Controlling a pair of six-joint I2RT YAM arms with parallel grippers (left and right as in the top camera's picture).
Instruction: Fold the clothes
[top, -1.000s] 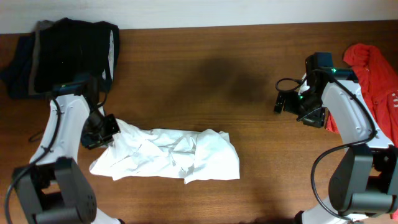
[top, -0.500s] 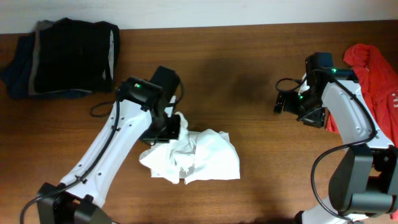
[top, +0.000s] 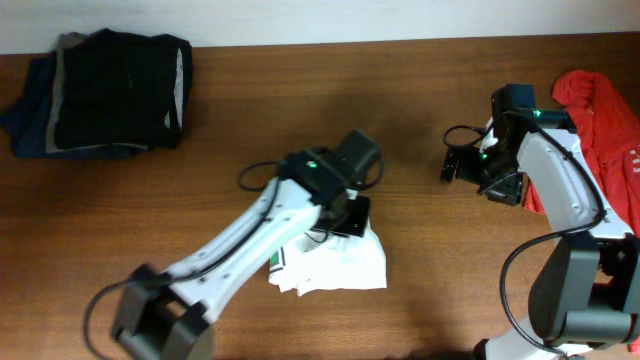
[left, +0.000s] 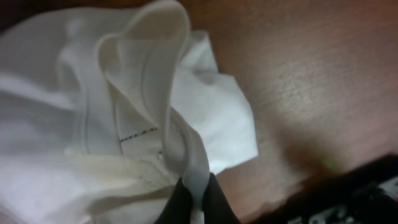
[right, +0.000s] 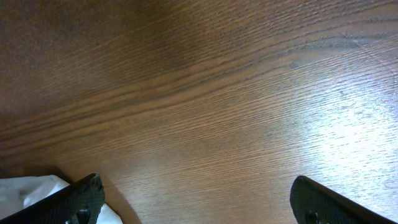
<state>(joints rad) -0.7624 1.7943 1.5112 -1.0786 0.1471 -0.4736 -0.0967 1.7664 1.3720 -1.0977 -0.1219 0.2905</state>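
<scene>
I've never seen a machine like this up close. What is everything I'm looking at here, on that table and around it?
White shirt of thin wrinkly fabric: one, white, bunched up near the middle of the table.
Folded stack of dark clothes: one, black, grey and navy, far left corner of the table.
Crumpled red garment: one, red, right edge of the table.
Wooden table: one, brown, under everything.
Left gripper: one, dark, shut on a fold of the shirt.
Right gripper: one, dark, open over bare wood, holding nothing.
</scene>
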